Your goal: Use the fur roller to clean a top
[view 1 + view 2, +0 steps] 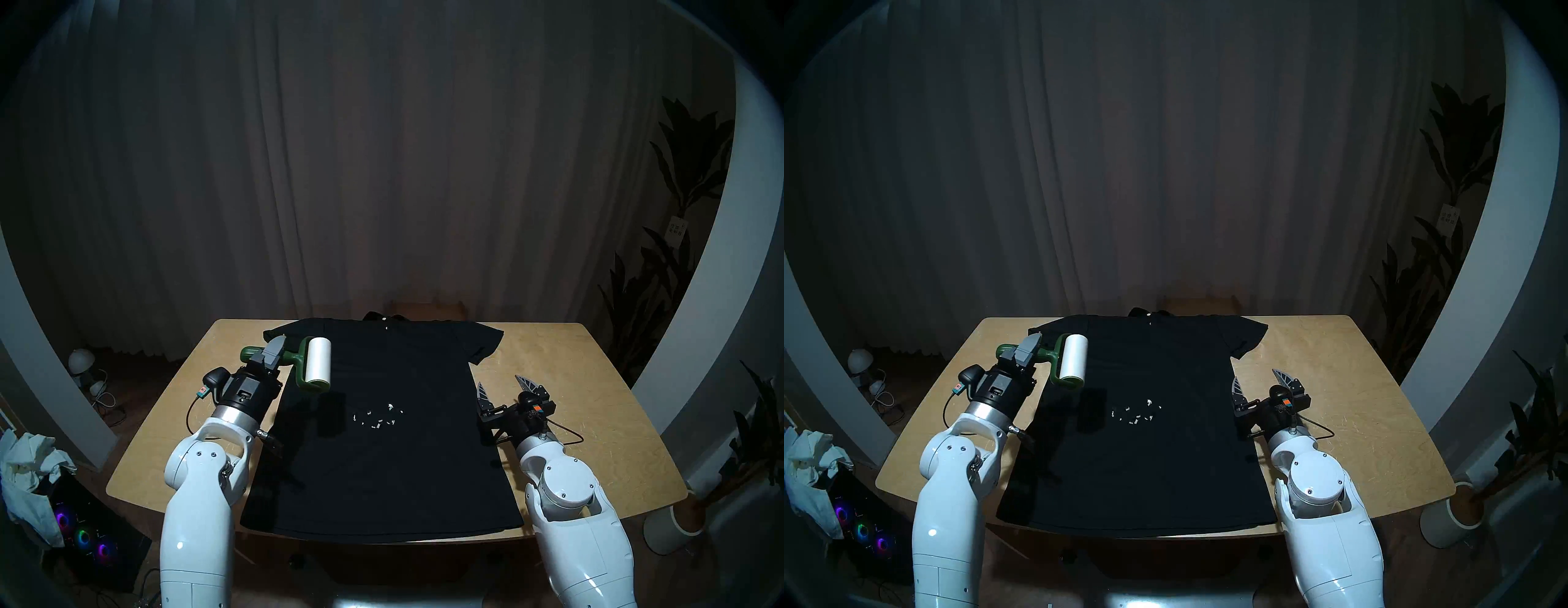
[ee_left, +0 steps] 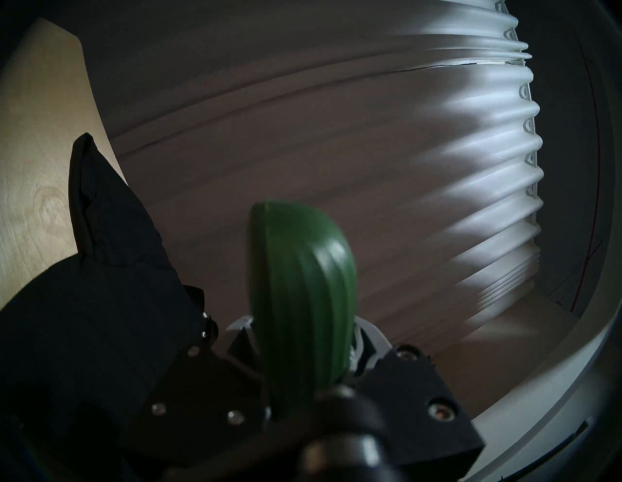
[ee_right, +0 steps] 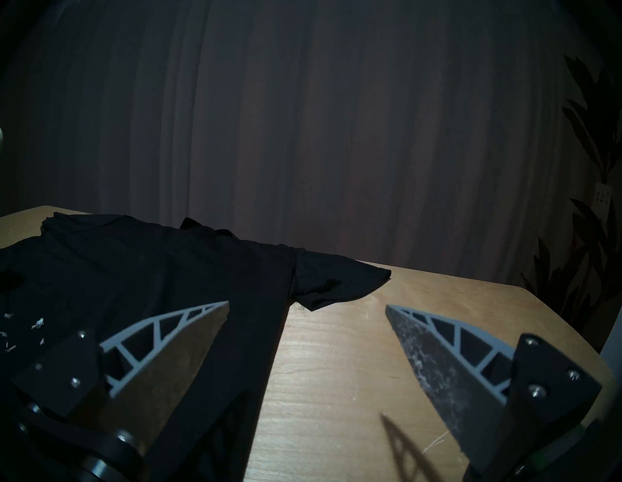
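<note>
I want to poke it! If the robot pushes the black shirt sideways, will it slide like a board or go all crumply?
Probably crumply. The shirt lies limp and flat on the table, and its sleeve shows soft folds, so it would likely bunch up. It looks thin, so likely light. The white bits on it would probably shift too.

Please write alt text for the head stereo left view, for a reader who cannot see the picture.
A black T-shirt lies flat on a wooden table, with small white scraps near its middle. The left claw holds a lint roller by its green handle above the shirt's left edge. The right claw is open and empty beside the shirt's right edge.
</note>
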Controlling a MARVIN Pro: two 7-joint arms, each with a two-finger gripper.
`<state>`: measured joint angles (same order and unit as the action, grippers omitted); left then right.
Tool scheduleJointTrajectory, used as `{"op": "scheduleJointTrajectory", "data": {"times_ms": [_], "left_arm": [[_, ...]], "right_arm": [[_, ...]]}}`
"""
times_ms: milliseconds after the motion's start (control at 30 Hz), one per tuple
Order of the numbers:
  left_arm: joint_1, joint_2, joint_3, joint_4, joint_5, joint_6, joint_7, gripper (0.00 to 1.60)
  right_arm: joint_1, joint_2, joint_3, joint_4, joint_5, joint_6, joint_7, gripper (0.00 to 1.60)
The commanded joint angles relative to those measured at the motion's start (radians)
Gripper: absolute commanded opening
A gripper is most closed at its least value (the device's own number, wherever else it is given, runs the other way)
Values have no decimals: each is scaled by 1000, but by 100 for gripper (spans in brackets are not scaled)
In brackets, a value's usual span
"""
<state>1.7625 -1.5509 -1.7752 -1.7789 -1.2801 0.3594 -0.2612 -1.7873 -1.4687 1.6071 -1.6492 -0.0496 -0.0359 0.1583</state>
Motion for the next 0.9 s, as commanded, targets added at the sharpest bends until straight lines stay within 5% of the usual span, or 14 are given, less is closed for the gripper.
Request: {"op": "scheduleJointTrajectory", "data": {"times_ms": [0, 233, 500, 867], "left_arm": [[-31, -39, 43, -26, 18, -27, 26, 0], [-39, -53, 92, -4, 58, -72, 73, 0], [-18, -60, 136, -5, 88, -112, 95, 0], [-4, -62, 165, -10, 106, -118, 115, 0]], "right_arm": [[23, 30, 11, -37, 5, 46, 30, 160], [34, 30, 17, -9, 9, 54, 40, 160], [39, 17, -1, 29, 8, -22, 42, 160], [46, 31, -48, 42, -110, -17, -27, 160]]}}
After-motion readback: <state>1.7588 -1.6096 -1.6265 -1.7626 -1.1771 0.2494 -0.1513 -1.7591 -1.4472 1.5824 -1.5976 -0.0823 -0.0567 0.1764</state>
